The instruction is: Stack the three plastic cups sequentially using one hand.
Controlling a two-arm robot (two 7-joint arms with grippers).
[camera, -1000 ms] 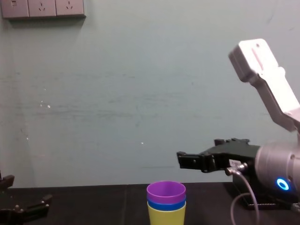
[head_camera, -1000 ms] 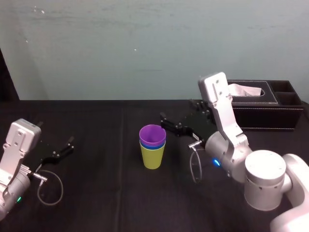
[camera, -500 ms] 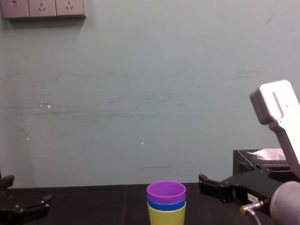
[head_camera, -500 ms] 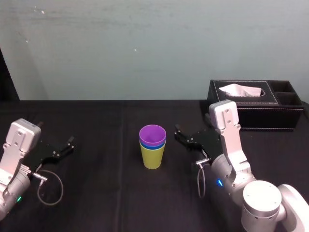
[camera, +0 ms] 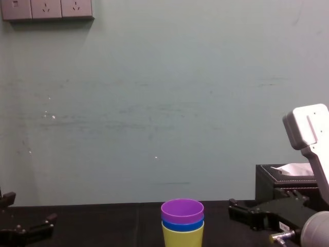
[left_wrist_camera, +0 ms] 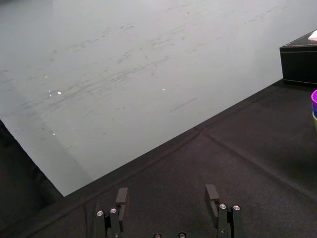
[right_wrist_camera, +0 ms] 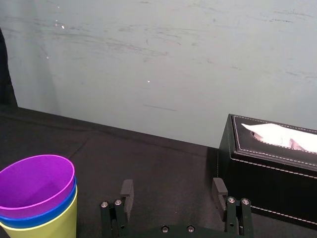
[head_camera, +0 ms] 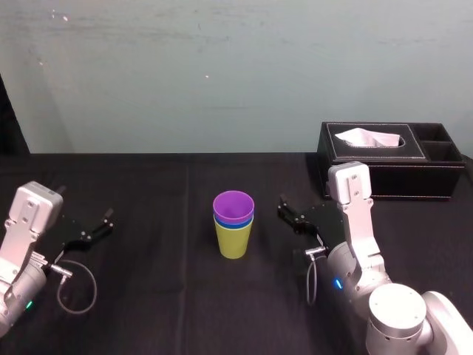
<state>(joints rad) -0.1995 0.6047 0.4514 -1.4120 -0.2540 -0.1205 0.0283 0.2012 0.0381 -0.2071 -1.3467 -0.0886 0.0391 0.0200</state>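
The three plastic cups stand nested in one upright stack at the middle of the black table: the purple cup (head_camera: 233, 205) on top, the blue cup (head_camera: 247, 221) as a band below it, the yellow-green cup (head_camera: 233, 242) at the bottom. The stack also shows in the right wrist view (right_wrist_camera: 37, 198) and the chest view (camera: 182, 218). My right gripper (head_camera: 287, 210), the hand on the silver-grey arm with the blue light, hovers low to the right of the stack, apart from it, open and empty (right_wrist_camera: 172, 191). My left gripper (head_camera: 107, 222) rests open at the far left (left_wrist_camera: 167, 194).
A black tissue box (head_camera: 392, 159) with a white tissue sits at the back right, behind the right arm. A pale green wall closes off the table's far edge. Cables loop beside both wrists.
The right arm has dropped and drawn back to the right, away from the cup stack, staying open. The cups and the left arm have not moved.
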